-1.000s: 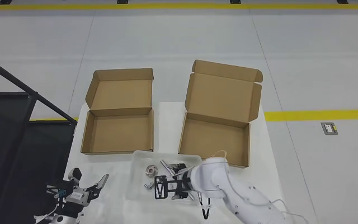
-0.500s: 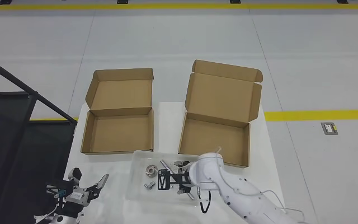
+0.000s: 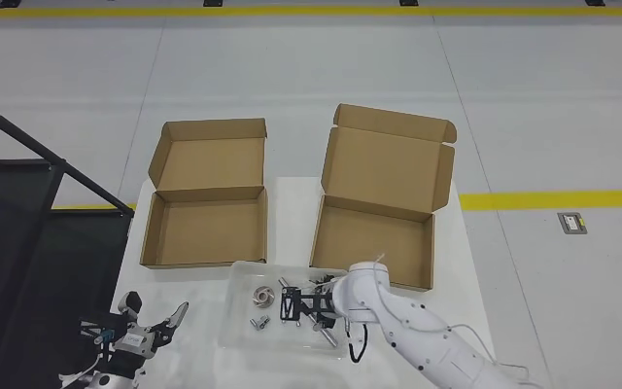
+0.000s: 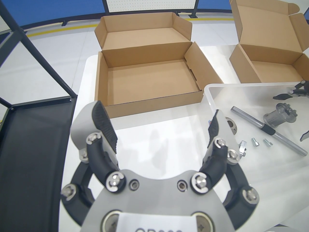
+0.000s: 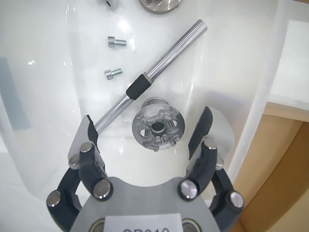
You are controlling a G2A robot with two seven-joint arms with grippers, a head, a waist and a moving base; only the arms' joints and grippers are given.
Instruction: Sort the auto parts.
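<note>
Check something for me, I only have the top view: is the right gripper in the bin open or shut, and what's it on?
Observer: Open. The right gripper straddles the cast hub, with a gap on both sides.
Operator: Anything nearby that could snag?
Observer: The steel rod. One end lies right by one finger; I cannot tell if they touch.
Operator: Left side?
Observer: The left gripper is open with nothing in it, over the table beside the translucent bin.
</note>
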